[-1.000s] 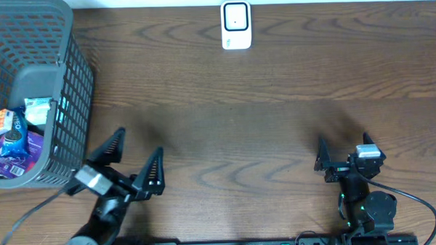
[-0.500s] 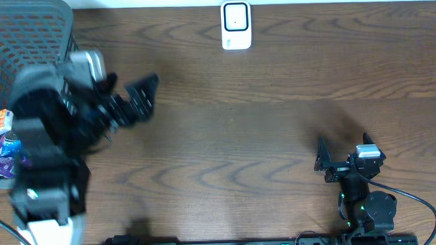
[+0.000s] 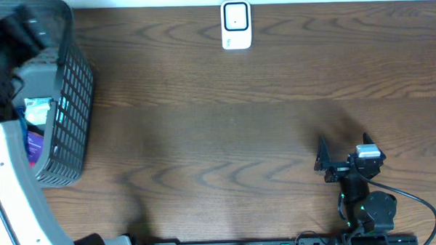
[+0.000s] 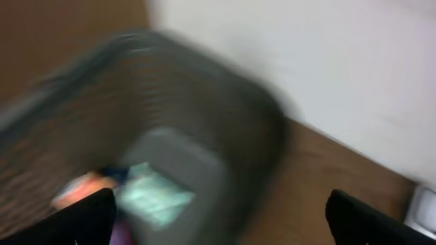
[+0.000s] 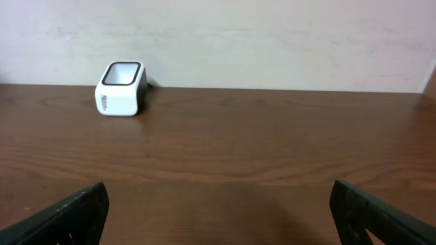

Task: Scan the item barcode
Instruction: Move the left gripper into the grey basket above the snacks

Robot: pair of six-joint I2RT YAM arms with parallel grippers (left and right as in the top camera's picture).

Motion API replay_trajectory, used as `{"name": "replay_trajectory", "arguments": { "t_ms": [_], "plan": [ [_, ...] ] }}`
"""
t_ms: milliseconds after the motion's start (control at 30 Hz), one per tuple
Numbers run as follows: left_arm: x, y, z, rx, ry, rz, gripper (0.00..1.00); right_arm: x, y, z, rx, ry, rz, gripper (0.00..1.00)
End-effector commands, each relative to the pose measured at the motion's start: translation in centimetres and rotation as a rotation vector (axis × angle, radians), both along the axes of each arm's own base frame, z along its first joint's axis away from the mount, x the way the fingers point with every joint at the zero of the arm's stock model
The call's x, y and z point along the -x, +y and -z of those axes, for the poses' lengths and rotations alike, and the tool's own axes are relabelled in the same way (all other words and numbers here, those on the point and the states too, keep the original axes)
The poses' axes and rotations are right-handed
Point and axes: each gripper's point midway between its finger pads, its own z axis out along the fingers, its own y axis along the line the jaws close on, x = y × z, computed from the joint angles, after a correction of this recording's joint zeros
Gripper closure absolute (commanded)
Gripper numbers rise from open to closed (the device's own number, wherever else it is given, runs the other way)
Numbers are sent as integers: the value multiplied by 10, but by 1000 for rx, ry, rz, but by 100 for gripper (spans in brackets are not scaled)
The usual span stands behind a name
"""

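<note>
**Left side.** The left arm [image 3: 13, 188] rises from the near edge of the table [image 3: 239, 114], and its dark end lies blurred above the far left corner. In the left wrist view the left claw [image 4: 221, 216] has its two dark fingertips [image 4: 92, 214] set wide apart at the lower corners, and nothing lies between them. Below it stands a grey mesh basket [image 3: 68, 106], which holds the items to be scanned. A pale green-and-white packet [image 3: 39, 110] lies uppermost against the inner wall. A purple package [image 3: 34, 143] lies just nearer the robot, partly hidden by the arm. The wrist view also shows what may be an orange item [image 4: 82, 194] beside the packet. Motion blur leaves every label in the basket unreadable.

**Centre.** A white barcode scanner [image 3: 236, 24] stands upright at the far edge of the table, close to the pale wall [image 5: 272, 41] and well apart from the basket. It has a dark-rimmed window on top. A small dark marking sits on its side [image 5: 109, 102], too small to read.

**Right side.** The right claw [image 5: 221, 218] sits low near the front edge of the table and faces the scanner. Its fingertips [image 5: 71, 214] are spread wide and hold nothing.
</note>
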Motion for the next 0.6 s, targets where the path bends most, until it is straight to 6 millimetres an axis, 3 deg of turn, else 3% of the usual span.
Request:
{"name": "replay_trajectory", "arguments": {
  "t_ms": [0, 167, 300, 400, 500, 567],
  "plan": [
    [24, 59, 4, -50, 29, -298, 2, 0, 2, 0, 8, 0, -8, 1],
    [25, 65, 29, -35, 120, -317, 2, 0, 2, 1, 8, 0, -8, 1],
    [59, 93, 61, -85, 271, -584, 2, 0, 2, 0, 8, 0, -8, 1],
    [62, 96, 99, -62, 408, -595, 2, 0, 2, 0, 8, 0, -8, 1],
    [47, 86, 156, 40, 545, -519, 2, 0, 2, 0, 8, 0, -8, 1],
    [46, 86, 176, 62, 601, -524, 2, 0, 2, 0, 8, 0, -8, 1]
  ]
}}
